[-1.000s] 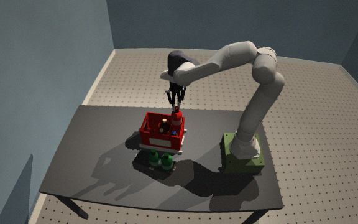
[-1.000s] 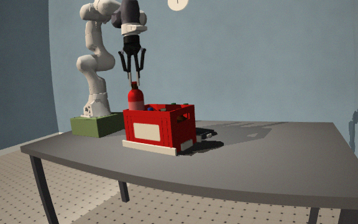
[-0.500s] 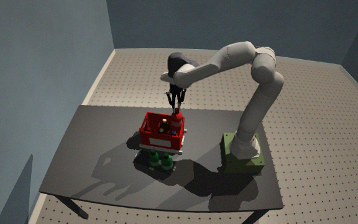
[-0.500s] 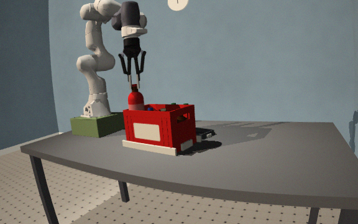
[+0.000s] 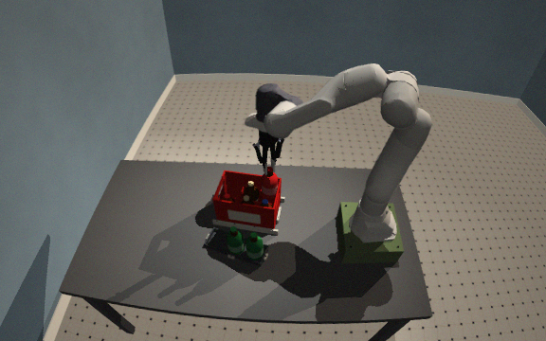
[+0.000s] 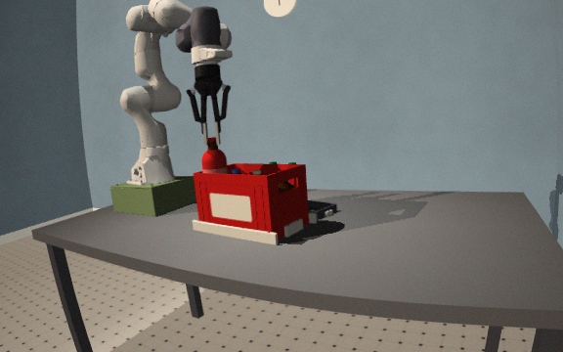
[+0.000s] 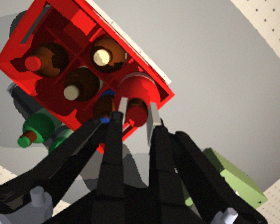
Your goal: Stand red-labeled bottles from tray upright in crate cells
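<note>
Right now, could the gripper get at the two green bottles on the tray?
Probably not yet: the gripper is shut on the red bottle's neck over the crate. Once released, the green bottles stand open from above.

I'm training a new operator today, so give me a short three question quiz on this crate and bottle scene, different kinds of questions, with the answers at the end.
1. True or false: the tool is shut on the neck of the red bottle.
2. Multiple choice: the red bottle's body is A) lying on the table, B) standing upright, partly down in a corner cell of the red crate, C) on the tray.
3. Fill in: the two bottles on the tray, by the top view, are ____ in colour.

Key: 1 true; 2 B; 3 green.
</note>
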Robot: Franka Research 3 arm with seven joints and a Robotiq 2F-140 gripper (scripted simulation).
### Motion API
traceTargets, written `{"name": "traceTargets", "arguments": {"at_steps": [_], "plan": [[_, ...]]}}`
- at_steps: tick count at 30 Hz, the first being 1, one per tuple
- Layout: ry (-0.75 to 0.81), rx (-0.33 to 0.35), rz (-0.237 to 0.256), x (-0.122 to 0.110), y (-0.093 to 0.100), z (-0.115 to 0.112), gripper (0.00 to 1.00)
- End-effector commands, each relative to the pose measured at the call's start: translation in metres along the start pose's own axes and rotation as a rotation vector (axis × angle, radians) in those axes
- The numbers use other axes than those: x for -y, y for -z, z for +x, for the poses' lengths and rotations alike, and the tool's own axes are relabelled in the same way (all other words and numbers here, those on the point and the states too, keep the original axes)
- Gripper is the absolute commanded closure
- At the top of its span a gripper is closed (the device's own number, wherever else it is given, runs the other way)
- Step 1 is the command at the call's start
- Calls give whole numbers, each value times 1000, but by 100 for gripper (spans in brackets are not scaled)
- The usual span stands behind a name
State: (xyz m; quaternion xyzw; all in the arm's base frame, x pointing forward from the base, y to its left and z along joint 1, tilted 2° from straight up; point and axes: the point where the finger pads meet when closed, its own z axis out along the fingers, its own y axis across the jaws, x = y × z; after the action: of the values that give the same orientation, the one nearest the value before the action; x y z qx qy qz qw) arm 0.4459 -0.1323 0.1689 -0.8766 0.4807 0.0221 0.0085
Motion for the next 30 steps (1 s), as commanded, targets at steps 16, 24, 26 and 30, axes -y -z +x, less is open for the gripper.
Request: {"name": "traceTargets", "arguments": {"at_steps": [16,24,26,30], "plan": [[2,-15,8,5,-7,3,100],[2,-15,8,5,-7,3,100],[2,-15,8,5,-7,3,100],[2,-15,8,5,-7,3,100]]}}
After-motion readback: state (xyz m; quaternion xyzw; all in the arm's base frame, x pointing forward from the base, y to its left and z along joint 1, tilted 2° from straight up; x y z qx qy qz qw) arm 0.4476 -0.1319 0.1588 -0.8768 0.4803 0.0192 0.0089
